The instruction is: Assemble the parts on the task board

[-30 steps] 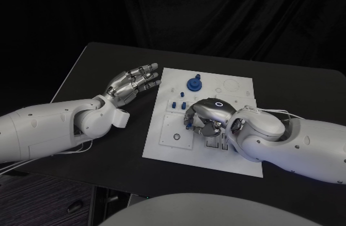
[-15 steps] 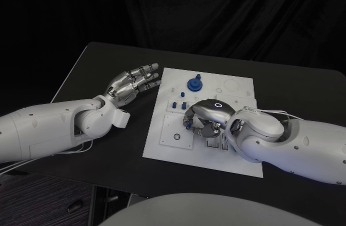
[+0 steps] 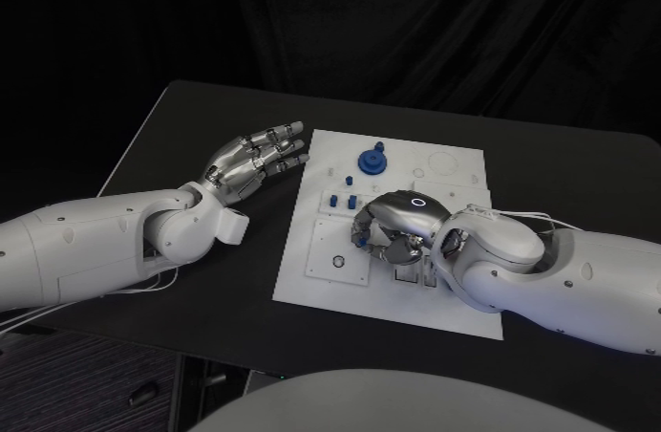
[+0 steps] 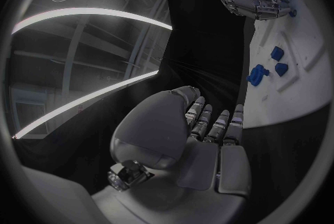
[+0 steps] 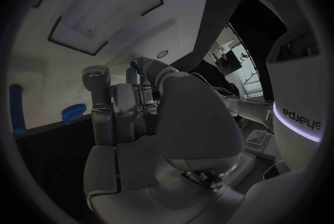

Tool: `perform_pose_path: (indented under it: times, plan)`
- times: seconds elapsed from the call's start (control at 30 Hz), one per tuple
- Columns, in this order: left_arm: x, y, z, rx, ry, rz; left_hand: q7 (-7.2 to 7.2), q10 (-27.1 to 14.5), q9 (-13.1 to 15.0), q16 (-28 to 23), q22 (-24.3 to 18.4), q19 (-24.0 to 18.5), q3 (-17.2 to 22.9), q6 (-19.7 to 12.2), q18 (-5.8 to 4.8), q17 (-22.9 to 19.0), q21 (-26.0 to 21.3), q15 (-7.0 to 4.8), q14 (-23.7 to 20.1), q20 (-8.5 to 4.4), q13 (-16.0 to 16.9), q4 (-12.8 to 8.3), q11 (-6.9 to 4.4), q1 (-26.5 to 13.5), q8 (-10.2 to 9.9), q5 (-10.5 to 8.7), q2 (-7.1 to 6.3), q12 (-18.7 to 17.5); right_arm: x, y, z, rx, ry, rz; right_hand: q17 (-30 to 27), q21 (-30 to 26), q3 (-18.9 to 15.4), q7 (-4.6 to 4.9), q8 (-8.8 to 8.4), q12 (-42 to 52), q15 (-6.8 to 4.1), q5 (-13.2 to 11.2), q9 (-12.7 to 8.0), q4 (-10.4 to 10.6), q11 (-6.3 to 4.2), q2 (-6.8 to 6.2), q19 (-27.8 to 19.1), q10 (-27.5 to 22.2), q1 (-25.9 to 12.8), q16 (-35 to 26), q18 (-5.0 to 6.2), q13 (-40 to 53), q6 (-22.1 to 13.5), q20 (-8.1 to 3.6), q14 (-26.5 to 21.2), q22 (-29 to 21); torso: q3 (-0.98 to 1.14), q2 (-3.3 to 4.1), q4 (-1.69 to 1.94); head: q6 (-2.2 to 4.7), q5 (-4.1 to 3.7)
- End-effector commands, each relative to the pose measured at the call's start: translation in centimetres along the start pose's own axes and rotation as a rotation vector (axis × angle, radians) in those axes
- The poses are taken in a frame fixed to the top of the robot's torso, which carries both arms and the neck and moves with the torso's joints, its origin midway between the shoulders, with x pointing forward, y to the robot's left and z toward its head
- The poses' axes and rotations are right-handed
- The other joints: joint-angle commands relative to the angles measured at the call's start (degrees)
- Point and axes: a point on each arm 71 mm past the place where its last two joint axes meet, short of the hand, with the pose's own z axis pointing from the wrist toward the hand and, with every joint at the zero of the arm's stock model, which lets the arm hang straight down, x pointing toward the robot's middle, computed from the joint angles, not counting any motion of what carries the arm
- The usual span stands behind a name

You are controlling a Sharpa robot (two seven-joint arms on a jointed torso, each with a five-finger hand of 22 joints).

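One word to read: "sharpa", the brand lettering (image 5: 303, 118) on the robot's white casing in the right wrist view, turned upside down there, just above a glowing violet strip (image 5: 300, 132). Markings on the task board (image 3: 455, 169) are too small to read as letters or numbers.

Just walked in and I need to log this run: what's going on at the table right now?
The robot is assembling small blue parts on the white task board. Its right hand is curled down over the middle of the board, with a blue part at its fingertips; whether it grips the part can't be told. The left hand is open beside the board's left edge, holding nothing. A larger blue part stands near the board's far edge.
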Motion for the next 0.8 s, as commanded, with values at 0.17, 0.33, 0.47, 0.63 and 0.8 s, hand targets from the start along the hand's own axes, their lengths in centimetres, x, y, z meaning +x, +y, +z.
perform_pose_path:
  times: [0.17,0.33,0.47,0.63,0.8]
  plan:
    - [0.2,-0.08,0.09,0.028,0.011,-0.014,0.07,-0.2,0.1,0.3,0.0,0.5,0.4,0.2,-0.96,0.1,0.2,0.13,0.3,0.02,0.0,0.1,0.34,-0.1,0.3,-0.3,-0.67,0.0,0.28,-0.03,-0.11,0.016,0.011,0.012,0.1,0.3,-0.5,-0.09,0.1,-1.3,-0.1,0.6,0.5,0.6,-0.08,0.85,0.6,0.9,-1.4,0.3,-0.28,-0.7,0.8,-0.03,0.5,4.8,0.03,0.01,0.01,-0.01,-0.03]
    - [0.21,-0.04,0.1,0.025,0.011,-0.014,0.08,-0.3,0.1,0.3,0.0,0.5,0.5,0.2,-1.0,0.1,0.2,0.14,0.3,0.01,0.0,0.1,0.33,-0.1,0.3,-0.37,-0.7,0.0,0.24,-0.07,-0.1,0.016,0.006,0.018,0.2,0.4,-0.5,-0.18,-0.11,-2.3,-0.13,1.2,0.9,0.8,-0.12,1.36,0.8,1.3,-1.8,0.4,-0.3,-1.4,0.8,-0.06,0.7,4.8,0.02,-0.03,0.02,-0.01,0.07]
    - [0.21,-0.01,0.1,0.023,0.011,-0.014,0.08,-0.3,0.1,0.3,0.0,0.5,0.5,0.2,-1.0,0.1,0.2,0.14,0.3,0.01,0.0,0.1,0.33,-0.1,0.3,-0.37,-0.7,0.0,0.24,-0.12,-0.08,0.018,0.005,0.023,0.2,0.5,-0.5,-0.19,-0.19,-2.5,-0.15,1.3,1.0,0.8,-0.12,1.53,0.8,1.5,-1.8,0.4,-0.32,-1.6,0.7,-0.06,0.7,4.8,0.01,-0.04,-0.03,-0.01,0.16]
    - [0.21,0.01,0.11,0.021,0.011,-0.015,0.08,-0.3,0.1,0.3,0.0,0.5,0.5,0.2,-1.05,0.1,0.2,0.14,0.3,0.01,0.0,0.2,0.33,-0.2,0.3,-0.44,-0.73,0.0,0.24,-0.13,-0.06,0.019,0.004,0.026,0.2,0.3,-0.5,-0.18,-0.39,-3.1,-0.13,1.4,1.2,0.9,-0.08,1.83,0.8,1.7,-1.9,0.4,-0.31,-2.0,0.6,-0.06,0.7,4.8,-0.01,-0.01,0.0,-0.01,0.24]
    - [0.21,0.05,0.12,0.018,0.012,-0.015,0.08,-0.3,0.0,0.3,0.0,0.5,0.5,0.1,-1.08,0.1,0.2,0.15,0.3,0.01,0.0,0.2,0.33,-0.2,0.3,-0.47,-0.74,0.0,0.23,-0.14,-0.06,0.019,0.002,0.029,0.1,0.3,-0.4,-0.16,-0.55,-3.4,-0.12,1.5,1.3,1.0,-0.07,2.11,0.8,1.9,-2.0,0.4,-0.31,-2.2,0.5,-0.06,0.7,4.8,-0.03,0.07,0.08,-0.01,0.22]
